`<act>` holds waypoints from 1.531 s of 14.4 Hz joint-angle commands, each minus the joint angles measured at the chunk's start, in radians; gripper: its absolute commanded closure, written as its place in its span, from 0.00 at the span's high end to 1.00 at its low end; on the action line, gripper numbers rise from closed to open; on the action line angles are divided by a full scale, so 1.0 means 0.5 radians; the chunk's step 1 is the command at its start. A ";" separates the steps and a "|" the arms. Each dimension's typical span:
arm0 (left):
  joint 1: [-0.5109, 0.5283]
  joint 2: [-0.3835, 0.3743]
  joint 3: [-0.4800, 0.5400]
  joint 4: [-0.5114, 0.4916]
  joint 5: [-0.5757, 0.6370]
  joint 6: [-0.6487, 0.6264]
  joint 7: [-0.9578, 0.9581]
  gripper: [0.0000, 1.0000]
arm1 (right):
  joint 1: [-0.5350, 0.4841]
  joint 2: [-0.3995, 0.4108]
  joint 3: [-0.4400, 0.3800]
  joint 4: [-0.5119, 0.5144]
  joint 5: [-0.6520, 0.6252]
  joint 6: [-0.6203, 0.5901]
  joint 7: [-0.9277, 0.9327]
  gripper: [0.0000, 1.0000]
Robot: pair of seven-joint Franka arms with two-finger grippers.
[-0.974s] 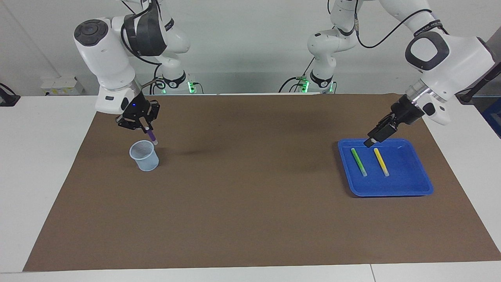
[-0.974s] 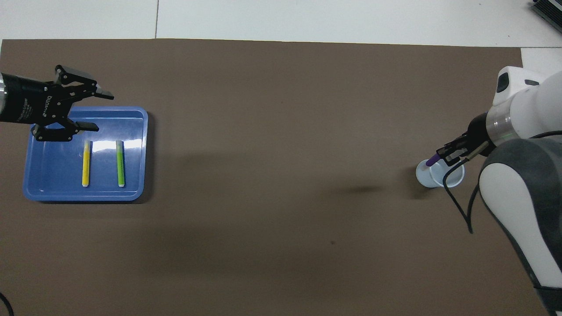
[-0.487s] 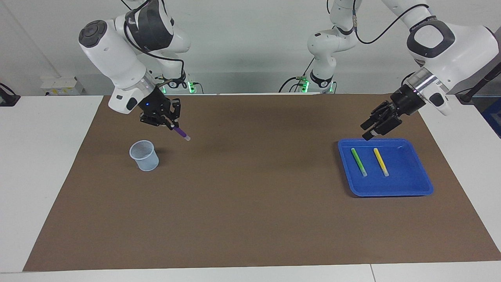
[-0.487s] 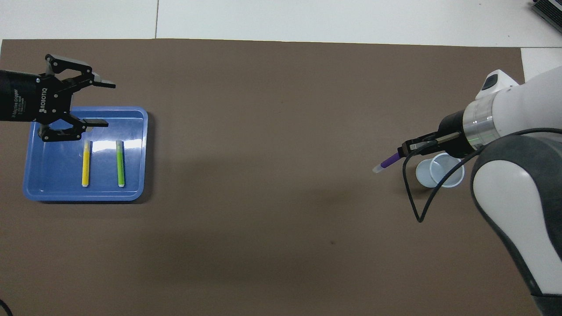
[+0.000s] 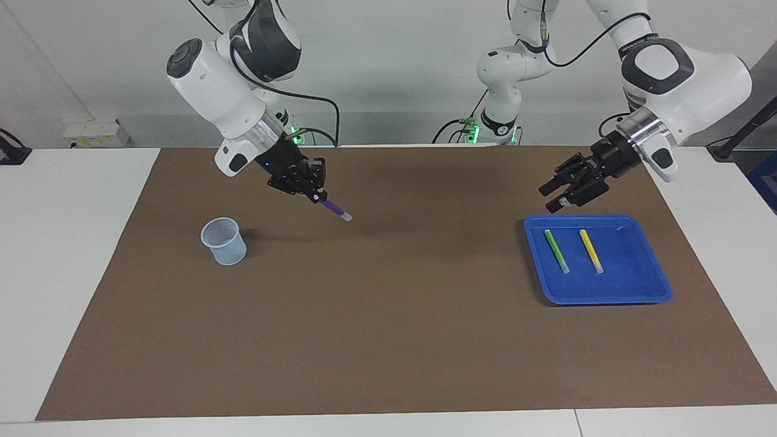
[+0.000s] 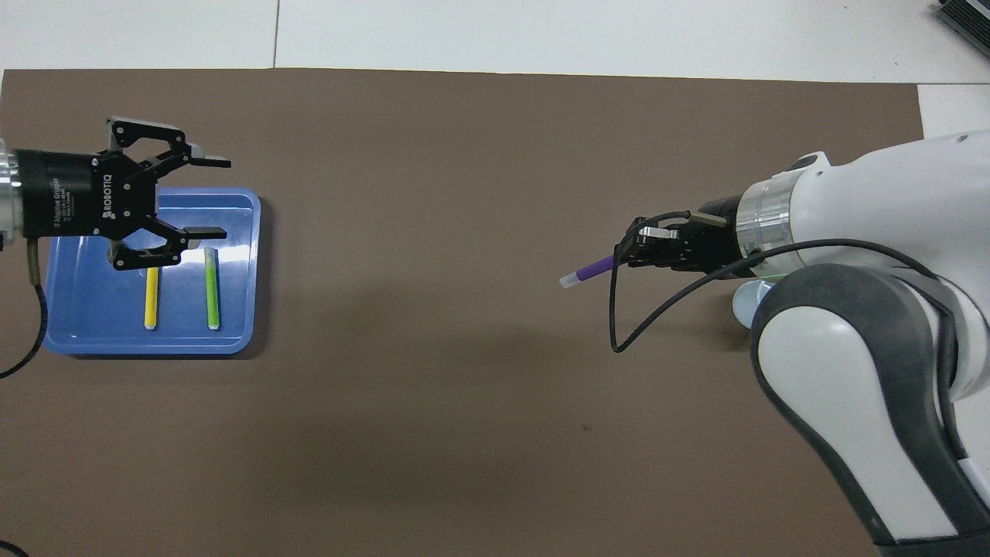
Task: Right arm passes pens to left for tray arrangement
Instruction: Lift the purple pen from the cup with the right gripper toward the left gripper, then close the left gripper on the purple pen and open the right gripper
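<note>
Slim purple pen pinched in right claw; rounded blue tray

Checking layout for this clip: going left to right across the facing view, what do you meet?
Pale blue cup → right gripper shut on the purple pen → open left gripper → green pen → yellow pen, both in the blue tray.

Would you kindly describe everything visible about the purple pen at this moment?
The purple pen is a slim, smooth, plastic-looking marker with a purple barrel and a small whitish tip. The right gripper is shut on its upper end, holding it in the air over the bare brown mat, tilted with the tip lowest and pointing toward the left arm's end of the table. Nothing else touches it.
</note>
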 commanded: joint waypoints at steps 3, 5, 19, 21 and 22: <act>-0.206 -0.129 0.014 -0.236 -0.108 0.326 -0.206 0.80 | 0.129 -0.038 0.004 -0.131 0.189 0.258 0.346 0.00; -0.292 -0.132 0.014 -0.279 -0.129 0.445 -0.276 0.80 | 0.208 -0.031 0.001 -0.171 0.247 0.432 0.499 0.00; -0.979 -0.197 0.014 -0.656 -0.298 1.485 -0.847 0.80 | 0.666 0.144 0.005 -0.220 0.538 1.243 1.077 0.00; -1.059 -0.215 0.014 -0.724 -0.380 1.611 -0.850 0.80 | 0.693 0.153 0.001 -0.220 0.621 1.246 1.077 0.00; -1.099 -0.224 0.014 -0.773 -0.402 1.660 -0.850 0.80 | 0.693 0.153 0.001 -0.220 0.634 1.246 1.077 0.00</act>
